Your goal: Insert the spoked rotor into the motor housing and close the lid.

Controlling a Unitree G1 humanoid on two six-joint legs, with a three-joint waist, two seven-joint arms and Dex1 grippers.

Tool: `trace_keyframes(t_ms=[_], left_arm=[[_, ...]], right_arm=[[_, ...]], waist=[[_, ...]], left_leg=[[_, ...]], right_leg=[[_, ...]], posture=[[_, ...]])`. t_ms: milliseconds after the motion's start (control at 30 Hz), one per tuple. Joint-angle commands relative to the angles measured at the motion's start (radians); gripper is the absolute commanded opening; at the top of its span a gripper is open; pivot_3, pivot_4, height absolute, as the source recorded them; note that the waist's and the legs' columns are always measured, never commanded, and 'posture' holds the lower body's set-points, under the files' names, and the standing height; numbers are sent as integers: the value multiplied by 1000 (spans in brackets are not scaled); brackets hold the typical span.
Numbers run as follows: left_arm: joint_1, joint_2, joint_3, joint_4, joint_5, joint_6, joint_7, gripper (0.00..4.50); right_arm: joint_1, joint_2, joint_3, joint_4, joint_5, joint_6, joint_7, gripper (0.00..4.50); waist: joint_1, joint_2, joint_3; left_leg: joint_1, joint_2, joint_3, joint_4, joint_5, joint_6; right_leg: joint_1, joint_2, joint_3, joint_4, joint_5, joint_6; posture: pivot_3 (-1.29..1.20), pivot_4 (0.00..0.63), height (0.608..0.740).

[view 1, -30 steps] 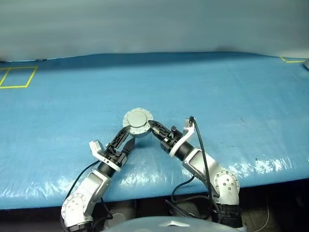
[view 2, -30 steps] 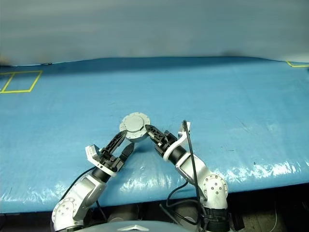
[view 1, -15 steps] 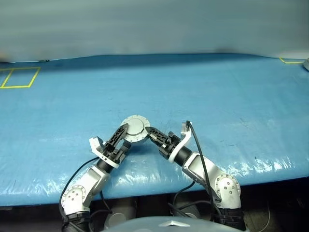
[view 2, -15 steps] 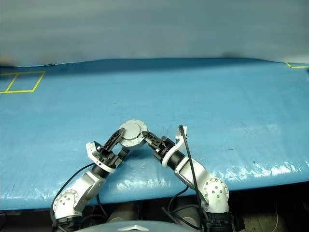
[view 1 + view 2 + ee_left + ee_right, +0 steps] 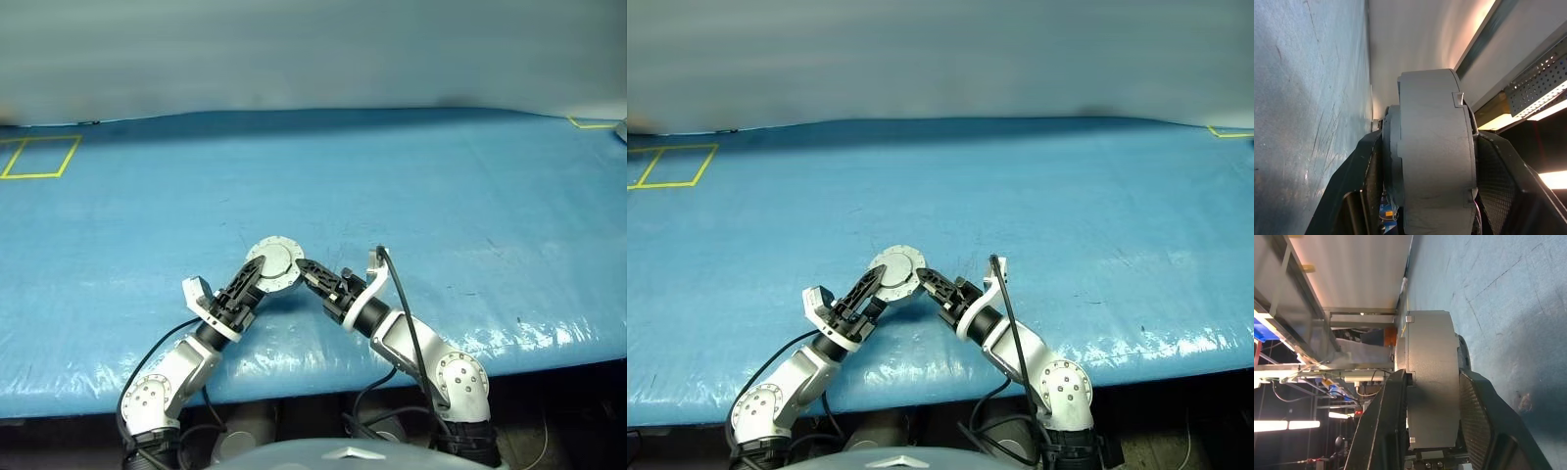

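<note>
The motor housing (image 5: 274, 264), with the lid (image 5: 1435, 156) on it, is held up above the blue bench (image 5: 441, 186) near its front edge, between the two grippers. From the head views its flat round grey face with small notches around the rim is turned up and toward the camera, so its short axis runs roughly up and slightly back, while the disc itself lies close to level with a small tilt. In the wrist views it shows edge-on as a thick grey drum with a thinner stepped disc against one face.

The left gripper (image 5: 251, 280) comes up from the lower left and the right gripper (image 5: 312, 273) from the lower right, so the two meet at the round body from opposite sides in a V. In the left wrist view the left jaws sit on either flat face of the drum, one dark finger (image 5: 1369, 181) against the thin stepped side and the other against the wide side, pinching it. In the right wrist view the right jaws likewise straddle the drum and clamp it across its thickness, with a finger (image 5: 1484, 421) on the side toward the bench.

The inside of the housing, with its windings and any rotor, is hidden by the closed grey shell. Part of each flat side of the drum is covered by the fingers in both wrist views, and the seam between lid and cup is hard to make out from the head views
</note>
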Motion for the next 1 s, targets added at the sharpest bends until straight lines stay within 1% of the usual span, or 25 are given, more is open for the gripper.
trace_keyframes(t_ms=[33,133,200,233,267,400,467,600,733,833,900,1000], left_arm=[[6,-18,-32,-57,9,2,29,2323],[5,-36,-25,-79,14,-27,59,2323],[1,-48,-21,-96,22,-48,79,2323],[0,-53,-21,-105,28,-59,91,2323],[-1,-58,-20,-114,34,-73,100,2323],[-17,-77,-1,-137,69,-140,131,2323],[-39,-74,7,-137,93,-168,150,2323],[-149,-58,35,-77,161,-236,210,2323],[-338,-37,79,83,251,-310,259,2323],[-465,-16,107,227,316,-345,255,2323],[-578,3,129,363,363,-379,222,2323],[-755,35,169,606,445,-471,182,2323]], right_arm=[[-23,11,28,-66,-23,-8,59,1174],[-17,1,12,-76,-66,-22,105,1174],[-4,-14,-11,-86,-106,-43,130,1914],[3,-26,-18,-93,-124,-48,145,2157],[10,-48,-24,-107,-164,-55,173,2497],[45,-170,-2,-180,-398,-101,307,3812],[61,-240,42,-200,-563,-147,367,4460],[94,-324,135,-202,-873,-277,448,4500],[116,-380,237,-153,-1163,-413,486,4500],[132,-374,264,-122,-1269,-475,501,4500],[143,-363,277,-84,-1371,-605,510,4500],[163,-349,278,-49,-1467,-686,502,4500]], waist=[[0,0,0],[1,0,0],[1,0,0],[1,0,0],[1,0,0],[1,0,0],[1,-1,0],[4,-3,2],[9,-6,3],[14,-10,5],[17,-13,6],[18,-15,7]], left_leg=[[0,0,0,0,0,0],[-1,0,0,0,0,0],[-1,0,0,0,0,0],[-1,-1,0,0,0,0],[-1,-1,0,0,0,0],[-1,-1,1,0,-1,1],[-1,-1,2,0,-1,1],[-1,0,2,0,1,-1],[-1,-1,2,2,2,-3],[-1,-2,2,2,3,-4],[-1,-2,2,2,4,-5],[-3,-3,2,3,4,-6]], right_leg=[[0,0,0,0,0,0],[0,0,0,0,0,0],[0,0,0,-1,0,0],[0,0,0,-1,0,1],[0,0,0,-1,0,1],[0,-1,0,-1,1,2],[0,0,0,-1,1,2],[0,1,-1,0,1,2],[1,1,-1,0,2,4],[1,1,-1,-1,6,10],[1,1,-1,-1,6,10],[0,1,-1,-2,7,10]], posture=[[0,150,740],[0,150,740],[0,150,740],[0,150,740],[0,150,740],[0,150,740],[0,150,740],[0,150,740],[0,150,740],[0,150,740],[0,150,740],[0,150,740]])
